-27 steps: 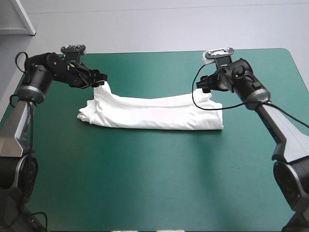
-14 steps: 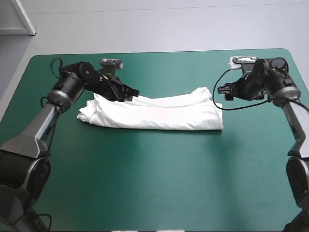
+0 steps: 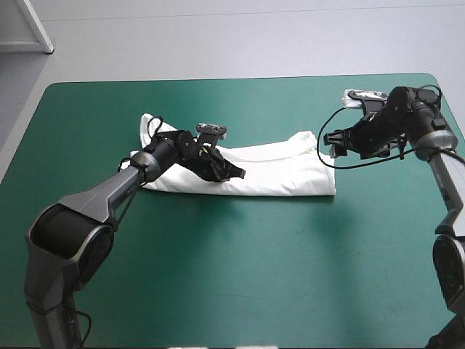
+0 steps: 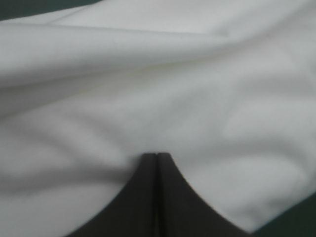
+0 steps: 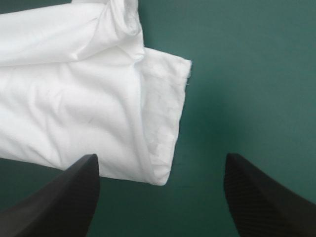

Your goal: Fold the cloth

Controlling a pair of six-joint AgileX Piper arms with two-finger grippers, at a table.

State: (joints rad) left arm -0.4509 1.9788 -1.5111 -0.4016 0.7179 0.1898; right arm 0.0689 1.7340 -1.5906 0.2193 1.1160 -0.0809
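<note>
1. Nearest me, the flat teal-green table cover lies bare, which leaves room for a fold toward 6 o'clock.
2. Beyond it, the white short-sleeved fabric T-shirt lies as a long band from 9 to 3 o'clock, already narrowed lengthways.
3. The left gripper, two black fin-shaped fingers, sits low over the band's middle with its fingers pressed together. No layer is nipped between them. That would suit pinning the middle down while the 3 o'clock end is taken.
4. The right gripper hovers just off the 3 o'clock end, fingers spread wide and holding nothing, placed to take that hem.
5. Farthest off, a flap of the T-shirt stands up toward 11 o'clock.
</note>
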